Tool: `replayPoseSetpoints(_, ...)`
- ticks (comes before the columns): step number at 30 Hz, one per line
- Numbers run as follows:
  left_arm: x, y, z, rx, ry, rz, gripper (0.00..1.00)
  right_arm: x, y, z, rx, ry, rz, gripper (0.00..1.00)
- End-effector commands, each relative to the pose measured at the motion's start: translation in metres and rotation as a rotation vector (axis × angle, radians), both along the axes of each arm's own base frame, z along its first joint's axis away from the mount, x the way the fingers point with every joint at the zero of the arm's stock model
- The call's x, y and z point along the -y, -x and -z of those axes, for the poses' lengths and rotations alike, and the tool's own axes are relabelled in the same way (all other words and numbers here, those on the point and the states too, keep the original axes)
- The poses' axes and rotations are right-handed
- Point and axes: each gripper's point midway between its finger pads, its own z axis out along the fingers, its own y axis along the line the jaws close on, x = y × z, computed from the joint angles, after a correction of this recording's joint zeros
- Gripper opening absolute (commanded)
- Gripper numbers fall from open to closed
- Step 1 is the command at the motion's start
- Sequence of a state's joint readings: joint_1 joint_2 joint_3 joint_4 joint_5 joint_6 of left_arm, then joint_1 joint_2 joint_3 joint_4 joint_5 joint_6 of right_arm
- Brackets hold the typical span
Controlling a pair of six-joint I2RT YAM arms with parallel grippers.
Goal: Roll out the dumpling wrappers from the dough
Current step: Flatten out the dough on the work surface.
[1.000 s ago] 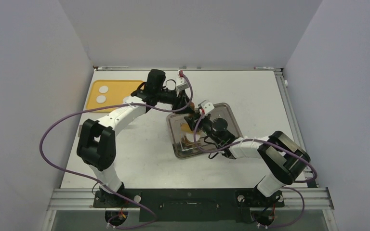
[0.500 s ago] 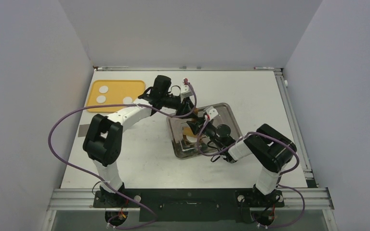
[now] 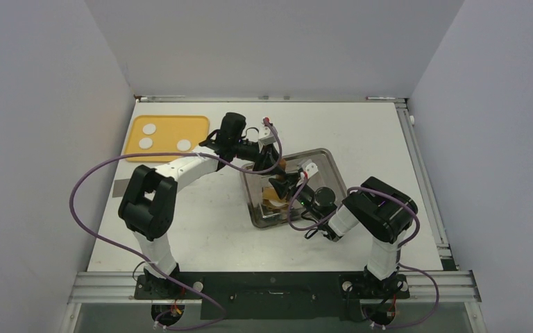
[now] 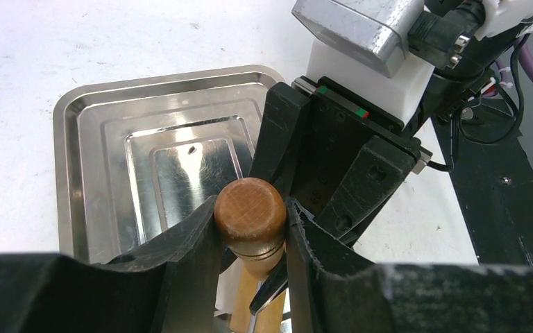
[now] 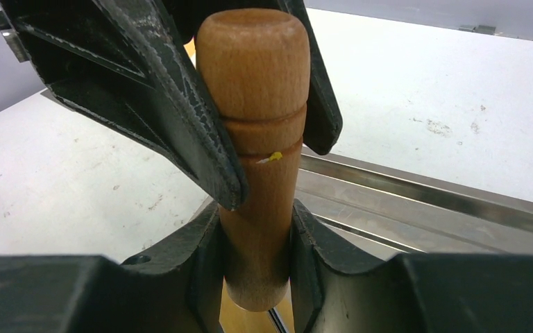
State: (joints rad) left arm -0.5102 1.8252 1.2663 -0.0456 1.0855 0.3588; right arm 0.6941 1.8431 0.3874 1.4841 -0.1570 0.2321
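A wooden rolling pin is gripped by both arms over the steel tray. My left gripper is shut on its rounded knob. My right gripper is shut on the same handle's other end, with the left fingers clamped just above on the pin. From above, the left gripper and the right gripper meet above the tray's left half. Three white rounds of dough lie on the yellow board. A sliver of white shows under the pin; no dumpling wrapper can be made out.
The yellow board sits at the table's back left. A small grey patch lies on the table left of the left arm. Purple cables loop beside both arms. A metal rail runs along the right edge, and walls enclose three sides.
Both grippers have come down a little over the tray with the pin. The right arm has folded inward. A white piece seen in the tray earlier still shows now.
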Motion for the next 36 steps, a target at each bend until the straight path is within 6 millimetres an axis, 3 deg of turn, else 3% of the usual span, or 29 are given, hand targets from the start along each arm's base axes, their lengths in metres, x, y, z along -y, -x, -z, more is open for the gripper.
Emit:
replayPoseSetpoints(1,-0.047,0.01,0.105,-0.238,-0.269,-0.139,0.0,0.058,0.025,0.115,-0.307,0.275,0.128,0.08)
replayPoseSetpoints(12,-0.052,0.008,0.115,-0.255,-0.281,-0.161,0.0,0.061,0.026,0.118,-0.316,0.288,0.133,0.08)
replayPoseSetpoints(21,-0.054,0.006,0.116,-0.261,-0.284,-0.173,0.0,0.065,0.031,0.132,-0.345,0.315,0.13,0.08)
replayPoseSetpoints(36,-0.059,0.019,0.131,-0.312,-0.292,-0.188,0.0,0.074,0.045,0.156,-0.398,0.324,0.127,0.08)
